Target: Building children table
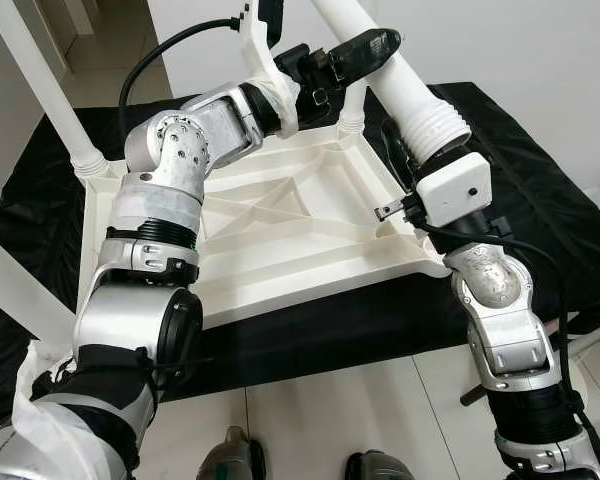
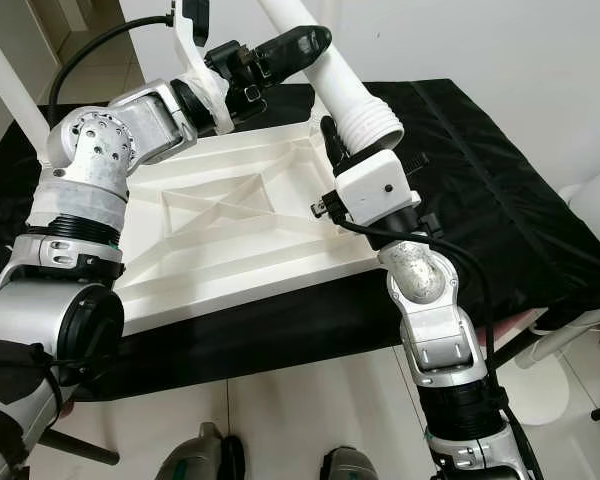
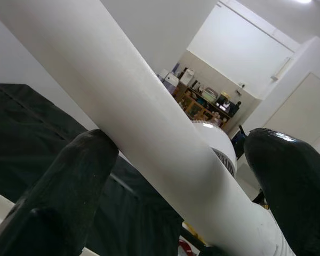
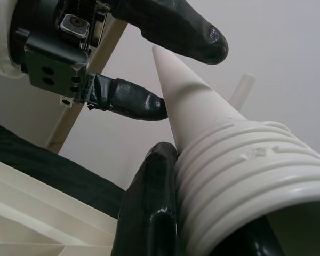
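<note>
A black cloth (image 1: 540,215) covers the surface, and on it the white plastic tabletop (image 1: 310,240) lies upside down, ribs showing. A fitted table leg (image 1: 50,95) rises from its far left corner. The step in hand looks like fitting another: the loose table leg (image 1: 400,80) slants above the near right corner, threaded end (image 1: 438,128) lowest, apart from any socket. The right gripper (image 1: 405,165) grasps that end, jaws clenched. The left gripper (image 1: 365,45) straddles the shaft higher up, jaws parted, one finger (image 3: 69,181) touching. Next, the thread probably needs lining up with the corner socket and turning.
</note>
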Motion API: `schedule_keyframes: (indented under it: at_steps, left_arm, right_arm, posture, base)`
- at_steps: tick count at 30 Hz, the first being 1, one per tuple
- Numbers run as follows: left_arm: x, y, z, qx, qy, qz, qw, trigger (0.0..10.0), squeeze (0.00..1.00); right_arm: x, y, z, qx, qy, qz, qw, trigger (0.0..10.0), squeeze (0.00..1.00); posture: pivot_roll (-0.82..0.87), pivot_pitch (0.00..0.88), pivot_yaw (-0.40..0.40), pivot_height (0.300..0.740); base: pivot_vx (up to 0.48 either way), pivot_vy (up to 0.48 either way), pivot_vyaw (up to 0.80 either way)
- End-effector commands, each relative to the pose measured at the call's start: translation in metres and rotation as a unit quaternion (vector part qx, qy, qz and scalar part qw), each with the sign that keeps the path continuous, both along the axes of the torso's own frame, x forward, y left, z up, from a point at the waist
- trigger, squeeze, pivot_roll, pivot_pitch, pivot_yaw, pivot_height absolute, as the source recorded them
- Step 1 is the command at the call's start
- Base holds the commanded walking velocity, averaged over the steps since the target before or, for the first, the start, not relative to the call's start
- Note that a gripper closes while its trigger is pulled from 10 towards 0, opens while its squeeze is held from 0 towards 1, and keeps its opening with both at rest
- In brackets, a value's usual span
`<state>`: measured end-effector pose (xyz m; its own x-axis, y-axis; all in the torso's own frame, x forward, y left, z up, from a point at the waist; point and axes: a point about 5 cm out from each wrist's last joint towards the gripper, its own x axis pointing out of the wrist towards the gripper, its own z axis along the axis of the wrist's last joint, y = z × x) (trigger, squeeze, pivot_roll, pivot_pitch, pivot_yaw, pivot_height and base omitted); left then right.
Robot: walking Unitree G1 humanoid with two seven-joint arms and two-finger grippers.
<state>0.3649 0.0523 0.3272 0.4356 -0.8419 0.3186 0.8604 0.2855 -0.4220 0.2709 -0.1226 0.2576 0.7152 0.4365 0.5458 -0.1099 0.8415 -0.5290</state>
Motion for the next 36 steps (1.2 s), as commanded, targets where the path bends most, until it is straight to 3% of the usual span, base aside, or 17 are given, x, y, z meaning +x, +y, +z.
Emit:
schedule_keyframes:
  at_steps: [1, 11, 21, 36]
  left_arm:
    - [-0.011, -0.007, 0.01, -0.036, -0.045, -0.1, 0.993, 10.0, 0.0]
    - [-0.007, -0.01, 0.017, -0.056, -0.032, -0.107, 0.992, 10.0, 0.0]
    - [-0.003, -0.018, -0.003, 0.008, -0.05, -0.072, 0.996, 10.0, 0.0]
    - [0.009, -0.02, 0.007, -0.01, -0.015, -0.063, 0.998, 10.0, 0.0]
  right_arm:
    - [-0.005, 0.007, 0.0, -0.013, -0.006, 0.019, 1.0, 10.0, 0.0]
    - [-0.007, 0.009, -0.009, -0.035, 0.01, 0.025, 0.999, 10.0, 0.0]
    - [-0.01, 0.009, -0.016, -0.032, 0.019, 0.018, 0.999, 10.0, 0.0]
    - [-0.012, 0.012, -0.026, -0.058, 0.038, 0.031, 0.997, 10.0, 0.0]
  posture:
    - [0.02, 0.009, 0.071, 0.74]
    - [0.02, 0.02, 0.067, 0.74]
    - [0.01, 0.028, 0.072, 0.74]
    - [0.0, 0.015, 0.06, 0.74]
  base:
    - [0.0, 0.0, 0.0]
    - [0.0, 0.0, 0.0]
    - [0.0, 0.0, 0.0]
    - [0.0, 0.0, 0.0]
